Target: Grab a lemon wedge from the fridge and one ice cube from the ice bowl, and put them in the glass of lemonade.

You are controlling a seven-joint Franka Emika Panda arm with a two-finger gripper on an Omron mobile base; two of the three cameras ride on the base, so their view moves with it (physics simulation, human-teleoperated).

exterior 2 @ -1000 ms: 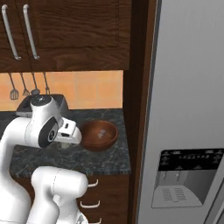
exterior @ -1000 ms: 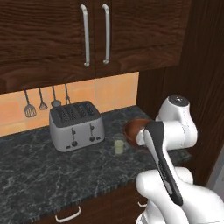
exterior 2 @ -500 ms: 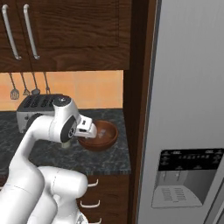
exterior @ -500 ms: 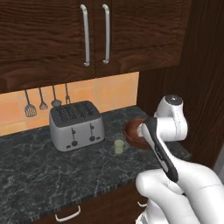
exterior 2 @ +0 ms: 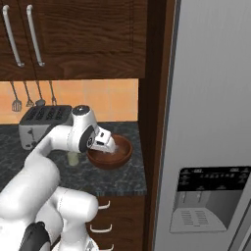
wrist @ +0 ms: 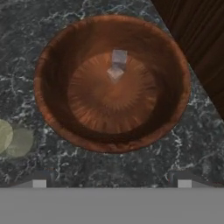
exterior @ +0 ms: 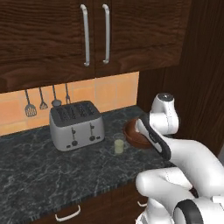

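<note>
Two pale cubes sit touching near the middle of the ice bowl (wrist: 111, 83), right of the glass of lemonade (exterior: 118, 146) on the counter (exterior: 39, 170); the open, empty fingers (wrist: 111, 183) should drop straight over one cube and straddle it alone. Hard to tell apart, the cubes blur together, and the glass is cut off at the hand view's left edge. Rightmost, the fridge (exterior 2: 211, 122) stands shut, hiding any lemon wedge.
</note>
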